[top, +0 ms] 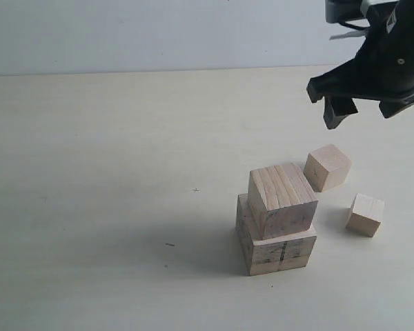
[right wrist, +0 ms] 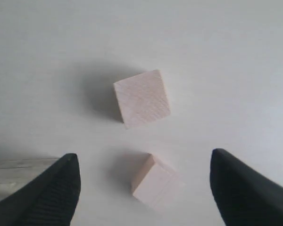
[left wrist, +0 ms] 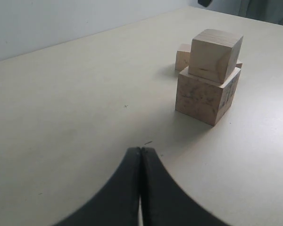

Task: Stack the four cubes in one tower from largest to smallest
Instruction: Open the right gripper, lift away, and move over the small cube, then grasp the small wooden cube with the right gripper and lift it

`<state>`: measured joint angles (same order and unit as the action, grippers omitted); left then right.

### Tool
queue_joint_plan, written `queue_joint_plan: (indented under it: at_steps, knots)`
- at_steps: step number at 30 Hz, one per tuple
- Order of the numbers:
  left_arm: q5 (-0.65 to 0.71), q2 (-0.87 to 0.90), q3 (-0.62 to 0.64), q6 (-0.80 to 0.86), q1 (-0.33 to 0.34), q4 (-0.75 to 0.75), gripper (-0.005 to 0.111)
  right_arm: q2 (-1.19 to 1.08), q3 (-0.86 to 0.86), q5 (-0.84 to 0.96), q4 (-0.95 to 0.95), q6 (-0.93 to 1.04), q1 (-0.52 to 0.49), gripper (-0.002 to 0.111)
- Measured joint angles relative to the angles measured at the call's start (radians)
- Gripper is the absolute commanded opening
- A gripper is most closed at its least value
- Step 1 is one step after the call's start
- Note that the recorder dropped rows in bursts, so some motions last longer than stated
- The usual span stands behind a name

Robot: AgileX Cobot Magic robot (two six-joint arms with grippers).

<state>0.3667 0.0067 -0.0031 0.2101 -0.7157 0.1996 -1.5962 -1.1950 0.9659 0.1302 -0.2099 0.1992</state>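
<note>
The largest cube (top: 279, 252), with a dark seam on its side, stands on the table with the second cube (top: 283, 198) on top, turned slightly askew; together they form a two-cube tower (left wrist: 208, 77). The third cube (top: 327, 167) (right wrist: 142, 99) and the smallest cube (top: 366, 214) (right wrist: 155, 186) lie loose to the right. My right gripper (top: 359, 114) (right wrist: 144, 155) hangs open high above those two, holding nothing, with the smallest cube showing between its fingers. My left gripper (left wrist: 140, 150) is shut and empty, high over the table and well short of the tower.
The pale table (top: 110, 172) stretches wide to the left of the tower. A light wall (top: 159, 34) runs along the far edge. The two loose cubes lie close to the tower's right side.
</note>
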Motion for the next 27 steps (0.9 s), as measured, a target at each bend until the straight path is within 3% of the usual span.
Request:
queue_joint_plan:
  at_steps: [8, 14, 27]
  knots:
    - [0.0, 0.0, 0.0, 0.0, 0.0, 0.0, 0.0, -0.248, -0.003, -0.21, 0.001, 0.076, -0.047, 0.072]
    - [0.0, 0.0, 0.0, 0.0, 0.0, 0.0, 0.0, -0.336, -0.093, -0.179, -0.035, 0.098, -0.047, 0.072]
    - [0.0, 0.0, 0.0, 0.0, 0.0, 0.0, 0.0, -0.352, -0.081, -0.146, -0.046, 0.132, -0.047, 0.072]
